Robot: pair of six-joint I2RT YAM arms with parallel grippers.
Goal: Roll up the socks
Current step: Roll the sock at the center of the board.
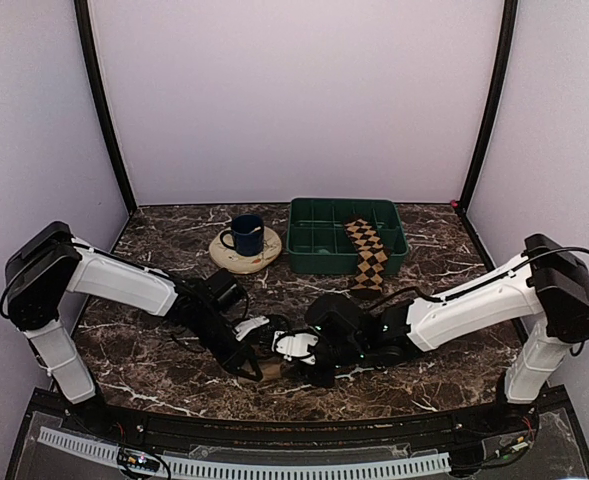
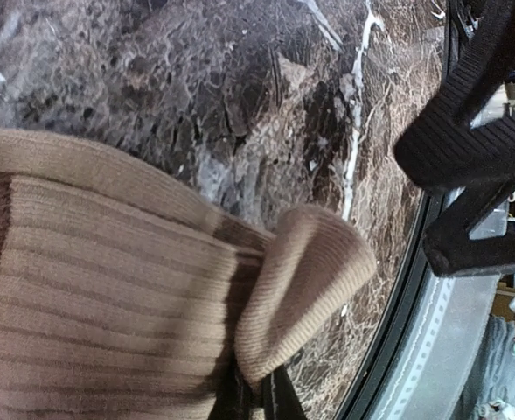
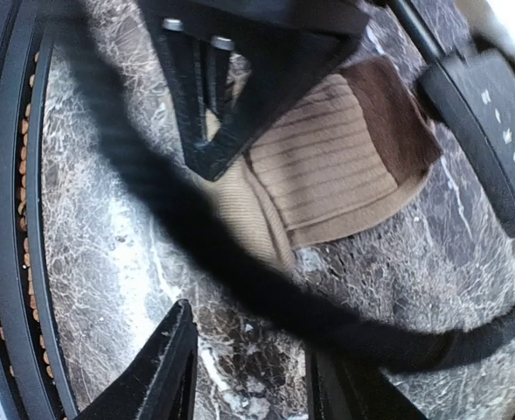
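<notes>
The tan-beige sock (image 2: 108, 289) lies on the marble near the table's front edge, its brown cuff (image 3: 388, 114) at one end. My left gripper (image 2: 259, 385) is shut on a folded-over flap of this sock (image 2: 309, 280); it also shows in the right wrist view (image 3: 226, 96). My right gripper (image 3: 248, 337) stands open just beside the sock (image 3: 327, 166), with only marble between its fingers (image 3: 165, 367). From above, the two grippers (image 1: 249, 365) (image 1: 296, 352) meet over the tan sock (image 1: 272, 367). The argyle sock (image 1: 367, 252) hangs over the front wall of the green tray (image 1: 319, 240).
A blue mug (image 1: 245, 234) stands on a round coaster (image 1: 244, 254) left of the tray. The table's black front rail (image 2: 397, 324) runs close by the sock. A black cable (image 3: 240, 262) crosses the right wrist view.
</notes>
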